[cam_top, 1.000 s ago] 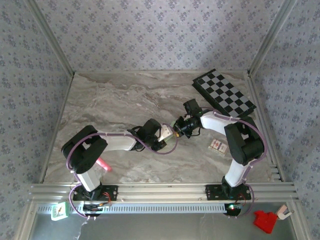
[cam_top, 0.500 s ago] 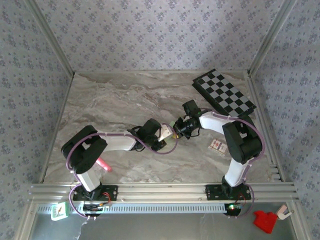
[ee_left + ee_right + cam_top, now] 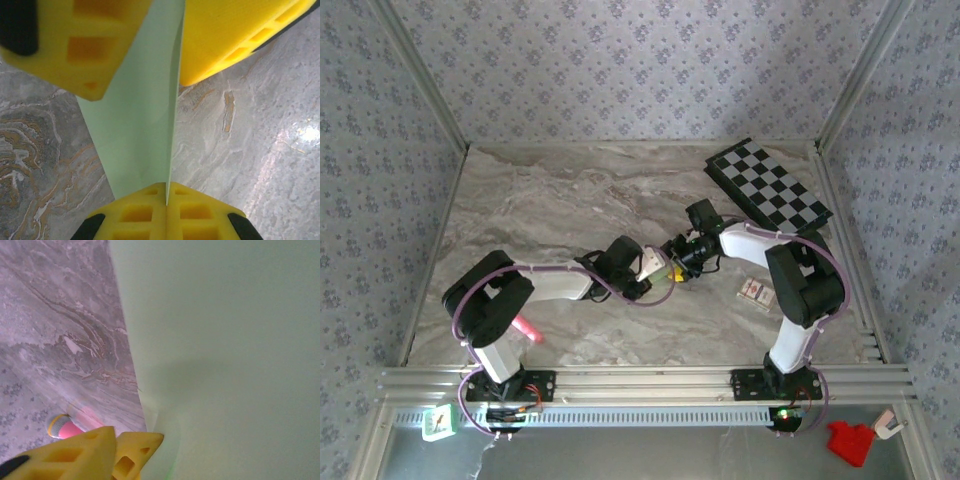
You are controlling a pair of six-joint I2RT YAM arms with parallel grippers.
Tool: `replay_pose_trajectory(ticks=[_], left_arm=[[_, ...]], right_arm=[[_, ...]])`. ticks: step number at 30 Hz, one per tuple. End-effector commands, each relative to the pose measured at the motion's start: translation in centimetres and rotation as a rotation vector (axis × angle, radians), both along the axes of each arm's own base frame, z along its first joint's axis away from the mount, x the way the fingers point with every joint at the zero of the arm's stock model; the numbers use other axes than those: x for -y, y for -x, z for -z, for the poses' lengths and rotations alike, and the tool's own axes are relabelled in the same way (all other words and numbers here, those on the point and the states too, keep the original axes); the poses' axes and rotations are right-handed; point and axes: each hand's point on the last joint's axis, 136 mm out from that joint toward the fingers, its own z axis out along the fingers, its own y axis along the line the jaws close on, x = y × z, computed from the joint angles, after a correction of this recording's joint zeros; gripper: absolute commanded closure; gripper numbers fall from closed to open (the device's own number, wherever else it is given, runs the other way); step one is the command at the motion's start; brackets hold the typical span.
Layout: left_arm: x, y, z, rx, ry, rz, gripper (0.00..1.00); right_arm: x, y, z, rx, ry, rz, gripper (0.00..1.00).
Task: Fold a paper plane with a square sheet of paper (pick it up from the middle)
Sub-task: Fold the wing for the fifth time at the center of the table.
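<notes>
Paper: a thin, pale green, folded sheet of paper (image 3: 140, 125) hangs clear of the grey marbled table (image 3: 550, 200), near its middle and between the two hands. By my judgement it is only part folded, not yet a dart.
Left hand: the yellow-fingered left hand (image 3: 166, 200) is closed tight, its pads pinching the near end of the sheet right on the crease.
Right hand: the right hand (image 3: 150, 85) has its two yellow fingers standing apart, one on each side of the sheet's far end. I judge that it is not clamping.
Long axis: the crease runs straight from the left hand to the right hand, so the sheet lies directly ahead of each.
Nearer arm: the left hand alone seems to carry the sheet. The right hand is just at it, with the paper already between its fingers, so a fresh grip there would need little travel.
Hidden: from above, the hands cover most of the sheet and only a pale sliver shows. I cannot tell how many folds it has. In the right wrist view the sheet is very close, soft, and cut off at its edges.
Surroundings: a pink toy microphone lies by the left arm, and a black-and-grey chequered board (image 3: 770, 185) sits at the far right, both well apart from the sheet.
</notes>
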Motion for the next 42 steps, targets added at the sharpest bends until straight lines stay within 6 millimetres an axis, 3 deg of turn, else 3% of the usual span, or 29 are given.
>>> replay_pose_trajectory(ticks=[1, 11, 17, 32, 42], left_arm=[[0.5, -0.3, -0.8, -0.036, 0.033, -0.011, 1.00], [0.4, 0.0, -0.2, -0.139, 0.060, -0.056, 1.00], [1.0, 0.3, 0.0, -0.230, 0.074, -0.060, 1.00], [0.8, -1.3, 0.7, -0.372, 0.070, -0.181, 1.00], [-0.7, -3.5, 0.2, -0.541, 0.201, -0.391, 1.00]], right_arm=[[1.4, -1.3, -1.6, 0.074, 0.019, 0.000, 0.39], [7.0, -3.8, -4.2, 0.251, 0.142, 0.051, 0.27], [8.8, -4.1, -4.7, 0.276, 0.167, 0.081, 0.25], [10.5, -4.1, -4.9, 0.301, 0.189, 0.124, 0.24], [9.3, -4.3, -5.0, 0.369, 0.125, 0.101, 0.25]])
